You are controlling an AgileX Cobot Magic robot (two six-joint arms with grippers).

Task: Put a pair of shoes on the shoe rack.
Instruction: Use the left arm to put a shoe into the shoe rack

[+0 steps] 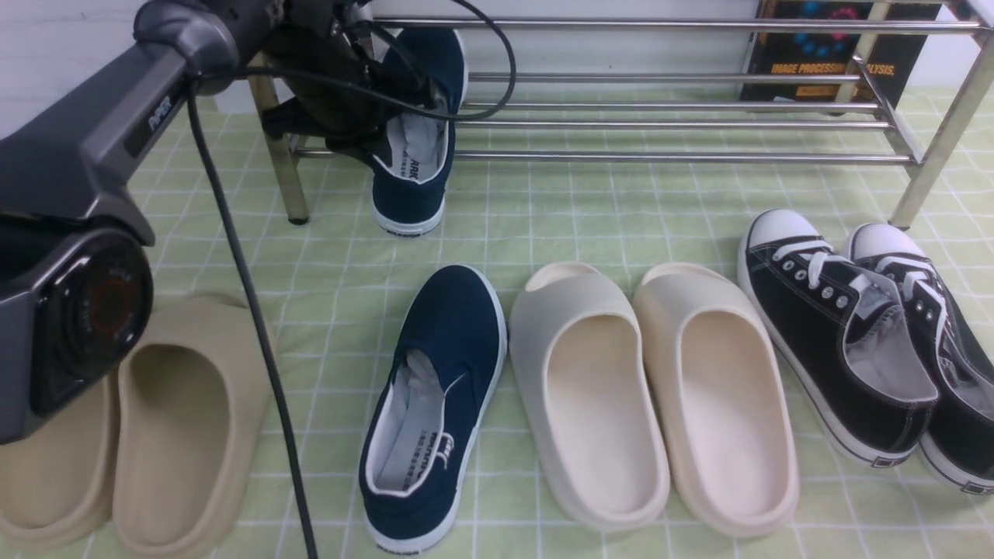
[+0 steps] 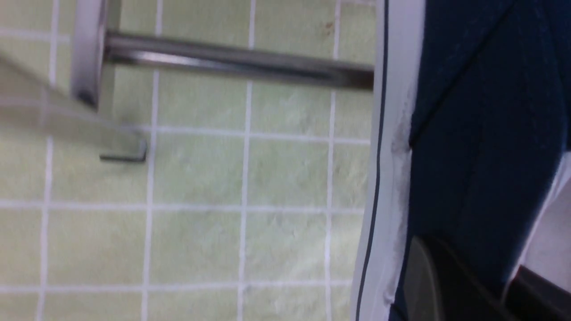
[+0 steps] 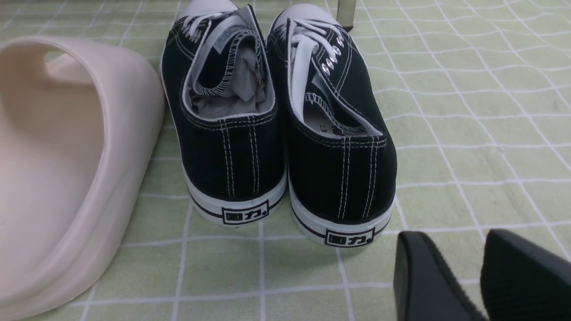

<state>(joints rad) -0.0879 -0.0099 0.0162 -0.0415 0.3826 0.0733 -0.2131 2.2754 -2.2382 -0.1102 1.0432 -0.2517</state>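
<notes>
One navy blue slip-on shoe [image 1: 415,186] leans toe-up on the left end of the chrome shoe rack [image 1: 660,124]. Its heel hangs down in front of the lower bars. My left gripper [image 1: 392,109] is shut on this shoe's side wall. In the left wrist view the gripper [image 2: 482,285] clamps the navy canvas [image 2: 468,133] beside the white sole, with a rack bar [image 2: 232,62] behind. The second navy shoe [image 1: 443,388] lies flat on the green cloth, toe toward the rack. My right gripper [image 3: 450,272] is open and empty, low over the cloth on the heel side of the black sneakers.
A pair of cream slides [image 1: 644,396] lies right of the floor shoe and beige slides [image 1: 178,419] lie left of it. Black lace-up sneakers [image 1: 846,341] stand at the right, also in the right wrist view [image 3: 276,133] beside a cream slide [image 3: 53,156]. A dark box [image 1: 823,54] stands behind the rack.
</notes>
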